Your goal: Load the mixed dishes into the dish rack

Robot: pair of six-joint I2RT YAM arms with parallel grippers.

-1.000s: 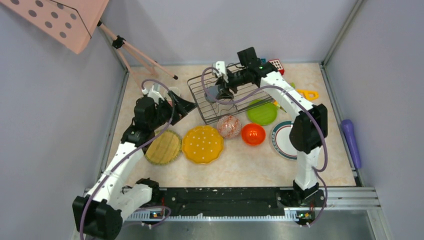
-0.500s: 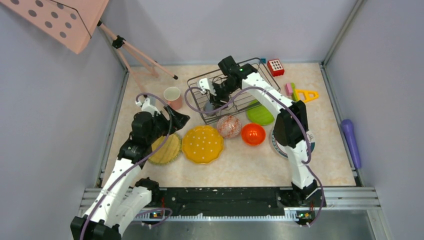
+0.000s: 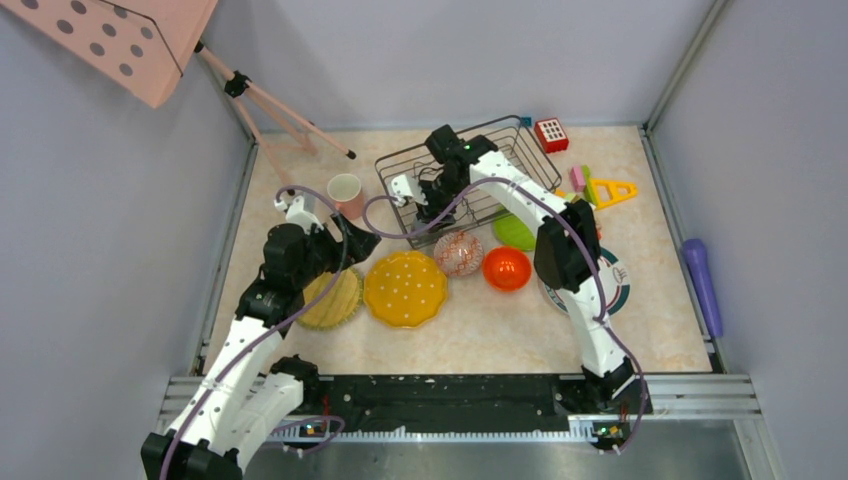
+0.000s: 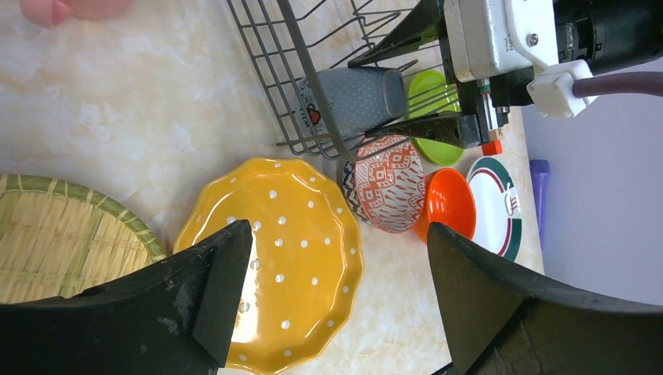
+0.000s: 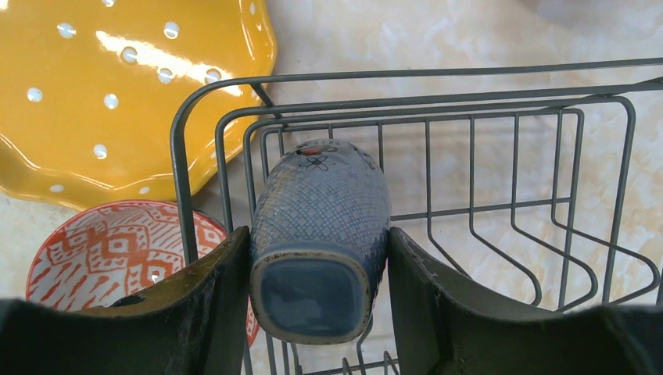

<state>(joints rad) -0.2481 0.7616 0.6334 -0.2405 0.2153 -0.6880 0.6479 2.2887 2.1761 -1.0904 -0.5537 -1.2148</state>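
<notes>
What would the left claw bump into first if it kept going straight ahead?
Probably the yellow dotted plate. In the wrist view it lies right between the fingers of the open left claw, though depth is hard to judge.

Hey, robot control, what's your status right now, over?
Right gripper clamped on grey mug, in corner of dish rack. Left gripper open, empty, above yellow dotted plate. No obstruction seen.

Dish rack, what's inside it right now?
Only the grey mug shows inside the dish rack, upside down and tilted, gripped by the right claw. The wires beside it are bare. The right arm covers part of the rack from above, so that part can't be checked.
</notes>
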